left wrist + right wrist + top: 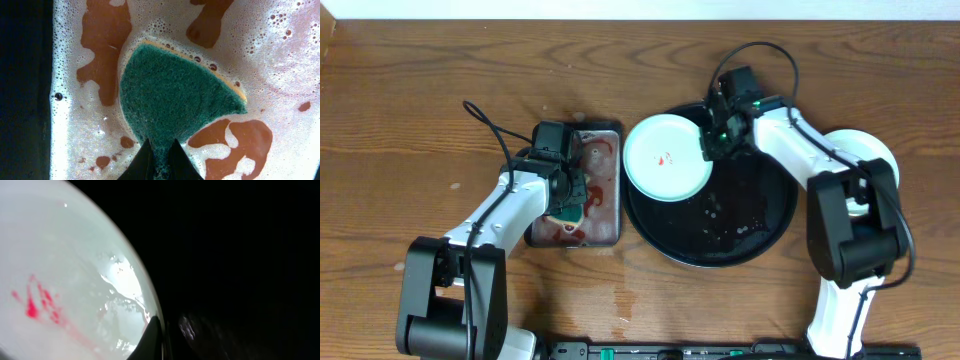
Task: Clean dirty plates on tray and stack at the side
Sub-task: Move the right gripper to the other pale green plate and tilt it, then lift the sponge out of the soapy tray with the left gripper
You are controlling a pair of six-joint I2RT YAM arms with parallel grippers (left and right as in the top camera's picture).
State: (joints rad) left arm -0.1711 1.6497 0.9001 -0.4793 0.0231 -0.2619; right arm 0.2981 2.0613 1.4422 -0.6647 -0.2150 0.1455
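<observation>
The left gripper [160, 152] is pinching the narrow end of a sponge [175, 95], its jaws closed on it. The green scouring face is turning up toward the wrist camera and a yellow layer is showing along the far edge. The sponge is lying in the foamy, red-stained water of the rectangular metal pan [605, 225], probably so that it is loading with suds before it meets a plate.

The right gripper [157, 332] is closing tight on the right-hand rim of the mint plate [665, 160]. Holding it by the edge is leaving the whole dish face open, so the red smear [40, 302] near the centre is staying reachable for the sponge. The plate is sitting at the left side of the black tray [740, 215], overhanging the tray's rim on the side nearest the pan. That is putting it between the two arms, where the left arm has the shortest way across. I cannot tell whether the plate is resting on the tray or lifting slightly off it.

The rest of the tray is showing only droplets, and no other plate is lying on it. The wooden worktop [400, 120] around the pan and tray is carrying no plate stack that I can make out. A pale round shape behind the right arm is too hidden to name.
</observation>
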